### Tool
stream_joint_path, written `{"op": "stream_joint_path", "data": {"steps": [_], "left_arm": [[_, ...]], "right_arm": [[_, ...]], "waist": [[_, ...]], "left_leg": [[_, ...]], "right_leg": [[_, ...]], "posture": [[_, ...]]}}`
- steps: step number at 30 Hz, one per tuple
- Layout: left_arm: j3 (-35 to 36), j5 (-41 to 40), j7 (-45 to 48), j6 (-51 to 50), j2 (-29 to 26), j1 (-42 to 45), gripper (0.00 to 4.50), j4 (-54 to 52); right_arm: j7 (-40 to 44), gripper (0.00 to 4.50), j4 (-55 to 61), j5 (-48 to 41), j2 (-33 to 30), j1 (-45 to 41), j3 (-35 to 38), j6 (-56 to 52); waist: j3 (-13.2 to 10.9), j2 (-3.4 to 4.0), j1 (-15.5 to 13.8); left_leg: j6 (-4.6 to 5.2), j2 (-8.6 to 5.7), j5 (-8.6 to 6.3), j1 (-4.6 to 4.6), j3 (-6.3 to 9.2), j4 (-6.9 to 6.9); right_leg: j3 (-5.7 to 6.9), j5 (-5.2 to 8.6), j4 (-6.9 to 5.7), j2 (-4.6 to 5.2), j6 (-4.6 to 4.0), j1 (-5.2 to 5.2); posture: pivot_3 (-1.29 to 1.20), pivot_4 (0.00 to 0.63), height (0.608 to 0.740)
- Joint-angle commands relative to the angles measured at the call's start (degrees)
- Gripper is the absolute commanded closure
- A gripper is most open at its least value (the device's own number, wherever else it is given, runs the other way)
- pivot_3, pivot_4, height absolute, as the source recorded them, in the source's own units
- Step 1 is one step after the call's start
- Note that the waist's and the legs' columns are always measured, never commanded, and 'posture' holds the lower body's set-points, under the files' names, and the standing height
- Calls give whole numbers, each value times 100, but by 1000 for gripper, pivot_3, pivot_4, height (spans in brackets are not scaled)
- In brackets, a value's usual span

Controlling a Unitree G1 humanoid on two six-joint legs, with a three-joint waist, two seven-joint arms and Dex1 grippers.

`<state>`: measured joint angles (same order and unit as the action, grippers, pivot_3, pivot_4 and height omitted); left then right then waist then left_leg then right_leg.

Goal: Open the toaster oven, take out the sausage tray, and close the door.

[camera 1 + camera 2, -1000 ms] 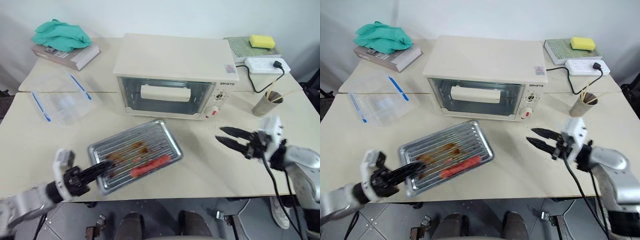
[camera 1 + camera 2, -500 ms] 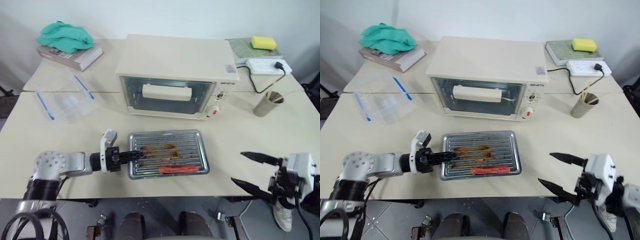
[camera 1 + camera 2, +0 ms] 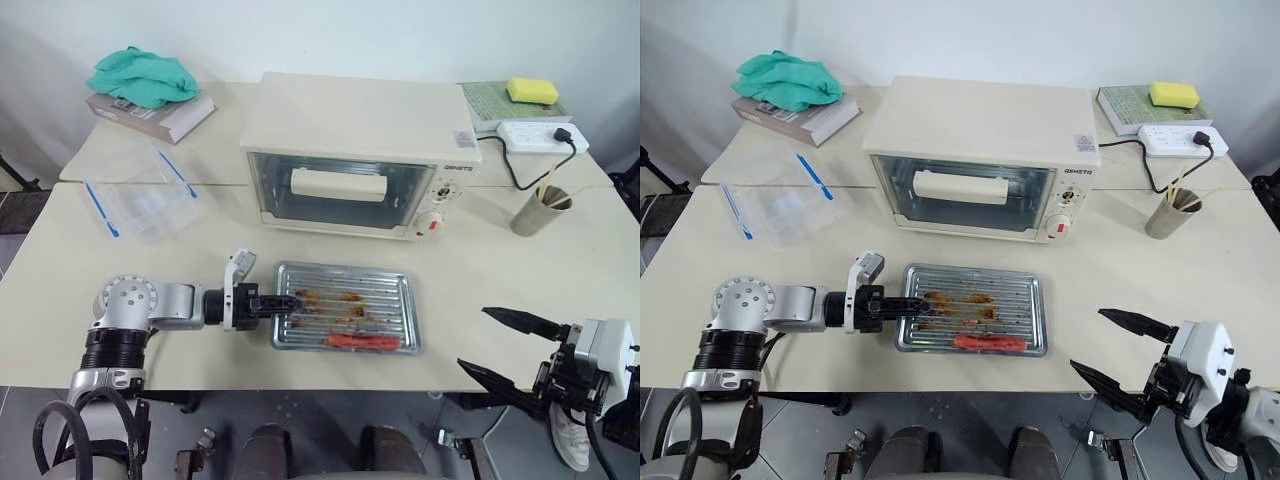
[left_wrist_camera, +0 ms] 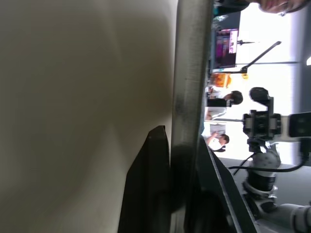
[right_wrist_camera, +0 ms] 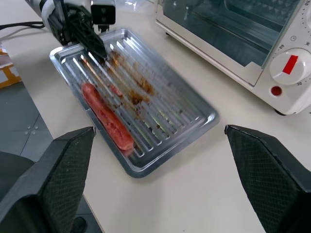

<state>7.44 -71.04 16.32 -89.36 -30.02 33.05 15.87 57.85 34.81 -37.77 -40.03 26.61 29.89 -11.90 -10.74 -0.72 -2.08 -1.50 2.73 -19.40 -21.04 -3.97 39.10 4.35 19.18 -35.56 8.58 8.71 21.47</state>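
Note:
The cream toaster oven (image 3: 360, 110) stands at the middle of the table with its glass door (image 3: 385, 196) closed. In front of it the silver ribbed sausage tray (image 3: 385, 300) lies flat on the table, with one reddish sausage (image 3: 362, 341) near its front rim. My left gripper (image 3: 288, 301) reaches in level from the left, shut on the tray's left rim (image 4: 187, 73), with one finger (image 4: 148, 194) on each side. My right gripper (image 3: 475, 338) hangs off the table's front right edge, open wide and empty, pointing toward the tray (image 5: 160, 116).
A clear plastic container with blue clips (image 3: 145, 200) sits at the left. A green cloth (image 3: 145, 75) lies on a book at the back left. A power strip (image 3: 540, 135), a yellow sponge (image 3: 530, 90) and a cup of sticks (image 3: 540, 210) stand at the right.
My left gripper swung the tray from a skewed pose to square in front of the oven. My right gripper drew back to the table's front edge and opened wide.

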Motion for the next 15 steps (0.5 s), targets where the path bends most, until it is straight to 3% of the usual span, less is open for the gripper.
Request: {"op": "stream_joint_path", "data": {"steps": [1, 4, 10, 15], "left_arm": [[228, 334, 20, 274, 11, -251, 2660, -399], [443, 456, 441, 704, -250, -475, 1722, -943], [587, 1289, 2941, 2510, -1795, -1684, 52, -2148], [1395, 2966, 4807, 5905, -2267, -3468, 52, -2194]], "right_arm": [[-21, 0, 179, -127, -70, -95, -27, -47], [33, 0, 140, -116, -106, -213, -98, -88], [263, 0, -48, -130, -196, -428, -242, -78], [405, 0, -416, 270, -62, -923, -669, 420]], "waist": [[0, 0, 46], [-1, -2, 65], [-4, -1, 152], [-4, -1, 178]], "left_leg": [[0, 1, 0, -2, 0, 0], [-1, 2, 0, -5, 2, -3], [-10, 8, 1, -7, -4, -29], [-6, 9, -10, -14, -14, -43]], "right_leg": [[0, 0, 0, 0, 0, 1], [1, 0, -1, 0, 0, 4], [2, 2, 1, -6, -4, 15], [4, 3, 57, -6, -6, 15]], "posture": [[0, 150, 740], [0, 150, 740], [0, 150, 740], [0, 150, 740]]}}
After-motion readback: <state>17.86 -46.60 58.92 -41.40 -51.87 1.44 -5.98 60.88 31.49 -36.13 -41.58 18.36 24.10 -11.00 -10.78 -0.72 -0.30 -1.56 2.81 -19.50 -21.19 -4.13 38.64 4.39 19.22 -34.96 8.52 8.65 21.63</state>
